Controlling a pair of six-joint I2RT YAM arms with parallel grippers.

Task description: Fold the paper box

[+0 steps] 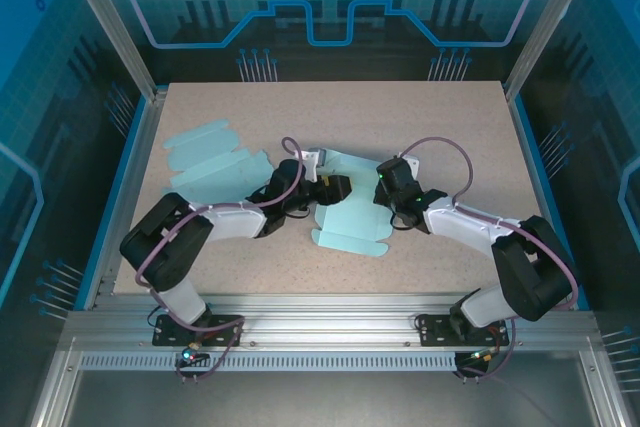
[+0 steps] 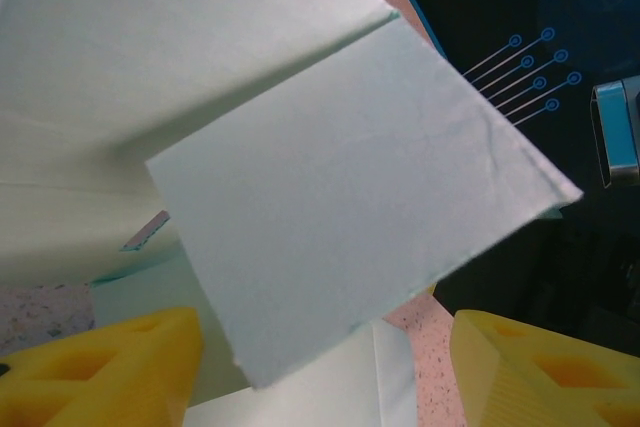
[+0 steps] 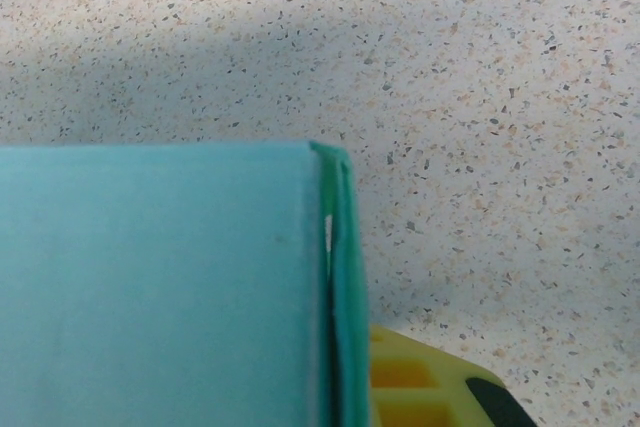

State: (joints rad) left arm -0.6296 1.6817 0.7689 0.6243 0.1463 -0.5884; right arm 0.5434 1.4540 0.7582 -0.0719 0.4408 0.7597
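Note:
The light teal paper box (image 1: 350, 219) lies partly folded at the middle of the table between both arms. My left gripper (image 1: 338, 187) is at its left side. In the left wrist view the yellow fingers (image 2: 100, 367) stand wide apart, and a raised flap (image 2: 340, 197) of the box hangs between them, touching neither. My left gripper (image 2: 325, 377) is open. My right gripper (image 1: 384, 190) is at the box's far right corner. In the right wrist view it is shut on a doubled-over wall (image 3: 338, 297) of the box. One yellow finger (image 3: 430, 392) presses the wall's right face, and the other is hidden behind the paper.
A second flat teal box blank (image 1: 215, 162) lies on the speckled table (image 1: 450, 127) at the left, behind my left arm. Aluminium frame posts and blue walls close in the table on all sides.

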